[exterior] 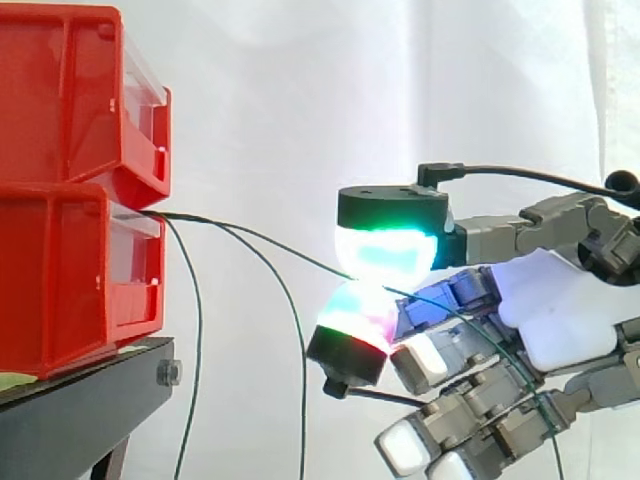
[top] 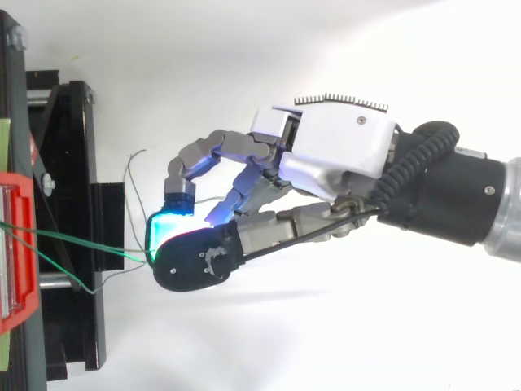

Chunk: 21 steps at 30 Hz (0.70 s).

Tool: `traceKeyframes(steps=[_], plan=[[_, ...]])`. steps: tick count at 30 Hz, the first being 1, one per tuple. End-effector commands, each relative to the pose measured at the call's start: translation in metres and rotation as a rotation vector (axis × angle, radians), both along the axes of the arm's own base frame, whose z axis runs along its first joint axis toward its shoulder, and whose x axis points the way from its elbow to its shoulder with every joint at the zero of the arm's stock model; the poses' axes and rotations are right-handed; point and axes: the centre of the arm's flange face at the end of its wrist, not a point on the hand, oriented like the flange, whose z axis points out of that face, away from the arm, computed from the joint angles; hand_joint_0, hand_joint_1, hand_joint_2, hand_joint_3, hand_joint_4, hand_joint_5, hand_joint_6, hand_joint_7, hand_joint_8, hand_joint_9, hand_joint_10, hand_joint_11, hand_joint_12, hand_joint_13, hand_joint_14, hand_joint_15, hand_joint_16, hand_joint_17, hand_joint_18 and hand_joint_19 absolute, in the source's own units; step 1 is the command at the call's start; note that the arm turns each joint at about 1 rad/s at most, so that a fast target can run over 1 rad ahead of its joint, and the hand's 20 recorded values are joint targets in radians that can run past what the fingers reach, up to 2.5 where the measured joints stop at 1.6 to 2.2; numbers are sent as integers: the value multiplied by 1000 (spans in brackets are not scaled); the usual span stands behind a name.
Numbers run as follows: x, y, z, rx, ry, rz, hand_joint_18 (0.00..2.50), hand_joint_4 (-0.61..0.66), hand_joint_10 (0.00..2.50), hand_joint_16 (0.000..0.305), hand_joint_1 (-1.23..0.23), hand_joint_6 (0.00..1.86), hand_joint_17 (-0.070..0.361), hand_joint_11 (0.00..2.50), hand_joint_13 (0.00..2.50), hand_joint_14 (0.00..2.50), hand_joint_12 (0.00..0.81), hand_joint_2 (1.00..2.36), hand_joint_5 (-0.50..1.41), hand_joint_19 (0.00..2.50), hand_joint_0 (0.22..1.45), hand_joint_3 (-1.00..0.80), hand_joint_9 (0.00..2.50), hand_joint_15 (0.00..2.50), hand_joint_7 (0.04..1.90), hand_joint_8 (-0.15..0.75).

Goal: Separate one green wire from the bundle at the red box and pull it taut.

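Green and hair-thin, and caught! Pinching one green wire [exterior: 262,238] between glowing fingers [exterior: 388,250] of the hand [exterior: 560,300], pressed pad to pad, with the rest curled loosely beneath and gripping nothing. Coming out of the red box [exterior: 60,250] at the seam between upper and lower bins, then sloping gently down to the pinch, well clear of the black stand [exterior: 90,400]. Looking near straight from the side, though hardly drum-tight. Leaving two more strands [exterior: 301,380] hanging slack just beside the box, so separated by the look of it, and now down to the tautening.

On to the dangers. Could slip from the pinch: so thin against such thick, rounded pads, and held near their edge. Could snap or tear loose at the box end if hauled too hard or too suddenly. Could snag on the lower fingers, with the trailing end draped across them towards the palm. Could drag a neighbouring strand along if tangled at the box mouth; cannot tell from here. Calling for a slow, level pull straight away from the box, and no loosening of that pinch.
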Motion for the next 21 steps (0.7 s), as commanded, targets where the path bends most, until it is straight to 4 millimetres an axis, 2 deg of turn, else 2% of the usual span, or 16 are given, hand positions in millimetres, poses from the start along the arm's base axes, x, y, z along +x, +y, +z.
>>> traceKeyframes(steps=[1, 4, 12, 14, 21], plan=[[1, 1, -5, 7, -24, 1, 750, 42, 19, 57, -789, 913, 128, 680, 867, 19, 389, 1015, -105, 478, 584, -53, 1175, 527, 1095, 260], [-2, -2, -9, 7, -18, -1, 751, 41, 17, 57, -790, 913, 128, 683, 867, 19, 389, 1015, -104, 479, 584, -51, 1176, 531, 1096, 257], [-33, -9, 2, 9, -87, -20, 751, 43, 20, 57, -790, 913, 129, 677, 866, 19, 389, 1015, -104, 479, 583, -48, 1177, 527, 1096, 261], [-41, -11, -2, 5, -108, -25, 751, 43, 17, 57, -791, 913, 129, 672, 866, 20, 389, 1015, -104, 478, 583, -49, 1178, 527, 1097, 258], [-45, -12, -15, 4, -114, -25, 748, 44, 17, 57, -790, 912, 129, 679, 864, 19, 388, 1015, -104, 480, 583, -50, 1177, 532, 1100, 261]])
